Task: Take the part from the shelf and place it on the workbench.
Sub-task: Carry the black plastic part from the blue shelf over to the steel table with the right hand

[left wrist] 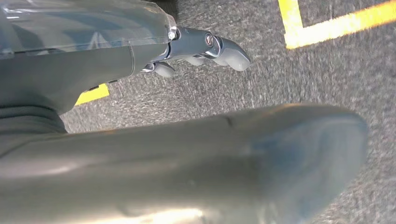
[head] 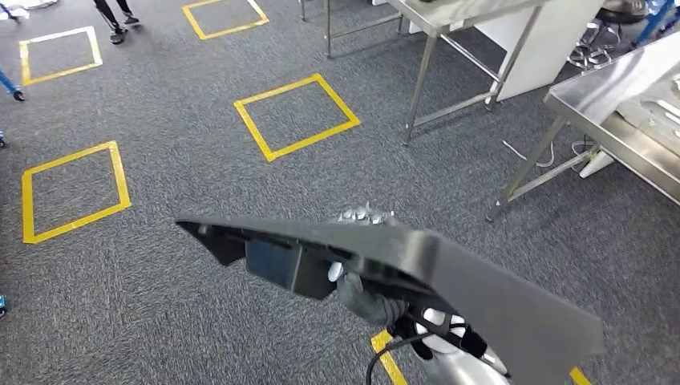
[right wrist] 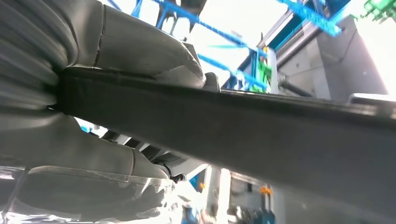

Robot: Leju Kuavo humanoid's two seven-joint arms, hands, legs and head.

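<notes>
Right wrist view: the right hand [right wrist: 70, 107] clamps the long, flat, matt black plastic part [right wrist: 233, 135] by its edge, the thick grey thumb above it and the ribbed cover and darker fingers below, so that the panel sits pressed between them. In the head view the same hand [head: 361, 285] shows under the part [head: 449, 281], gripping the edge beside a boxy block on the underside. The part is held in the air above the floor, touching neither shelf nor bench; it is a broad, thin wedge running to a point at one end, smooth on top and ribbed with recesses beneath.

The left hand [left wrist: 201, 49] hangs over the carpet with nothing in it, its smooth grey fingers stretched out, open.

I judge the carry to be the step in hand: the part is off the shelf and not yet placed. The stainless steel workbench [head: 609, 84] stands at the far right, well apart from the part, its shiny top on slim tubular legs. The next move calls for turning and walking toward it, keeping the long panel level and clear of the legs of the second steel table [head: 449, 16]. The grey speckled carpet [head: 160, 104] is coarse, marked with yellow tape squares [head: 297, 116].
</notes>
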